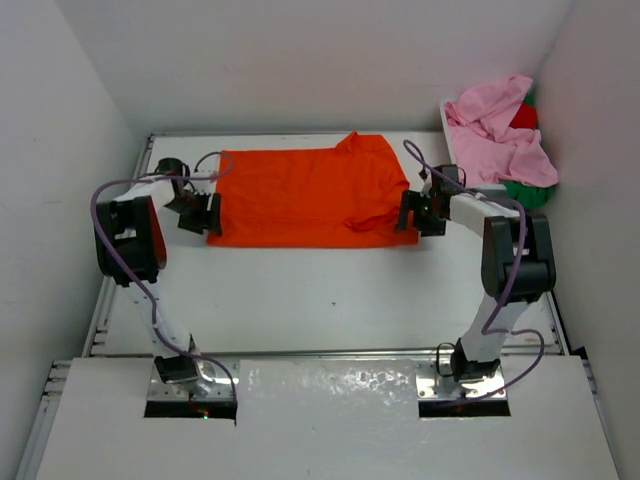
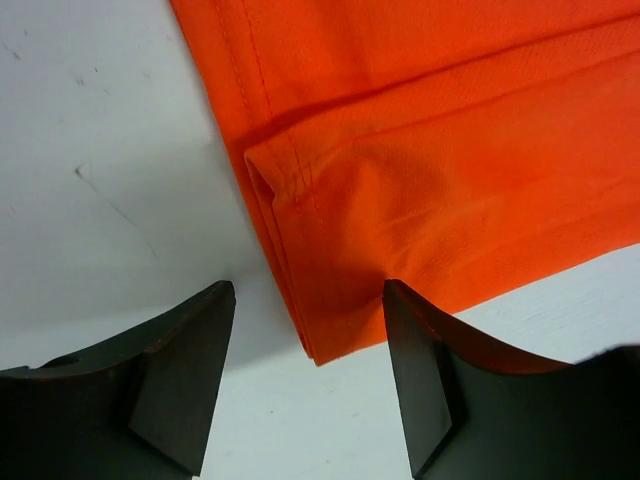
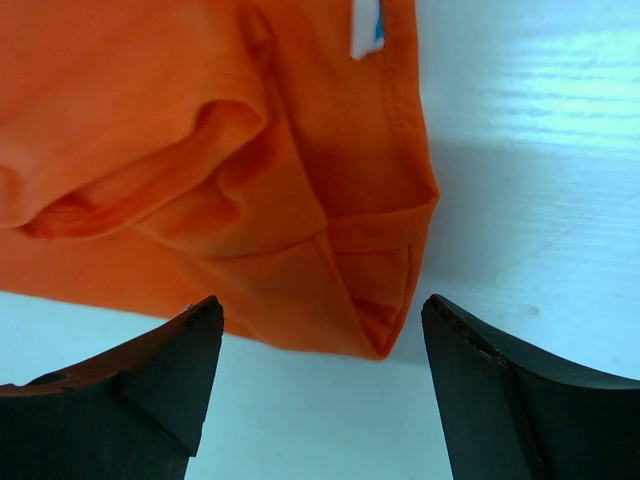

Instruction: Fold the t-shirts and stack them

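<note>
Orange t-shirt [image 1: 305, 195]: is lying flat across the far middle of the table [image 1: 320, 300], its long side running left to right; doubled layers are showing at both near corners, so it is looking folded once.
Left gripper [image 2: 308, 300]: is hovering at the shirt's left end, jaws standing moderately apart; the folded hem corner is showing between them but is resting on the table, not pinched.
Right gripper [image 3: 320, 305]: is hovering at the shirt's right end, jaws standing wide apart and gripping nothing; a rumpled sleeve is bunching just beyond them.
Pink t-shirt [image 1: 500, 135]: is sitting crumpled on top of the basket [image 1: 447, 112] in the far right corner, unfolded.
Red t-shirt [image 1: 523, 115] and green t-shirt [image 1: 528, 192]: are peeking out from under the pink one, mostly hidden.
Progress: judging from this, the task is sitting early. One shirt is partway folded, with further folds likely needed; three are waiting in the basket, and no stack is forming yet.
</note>
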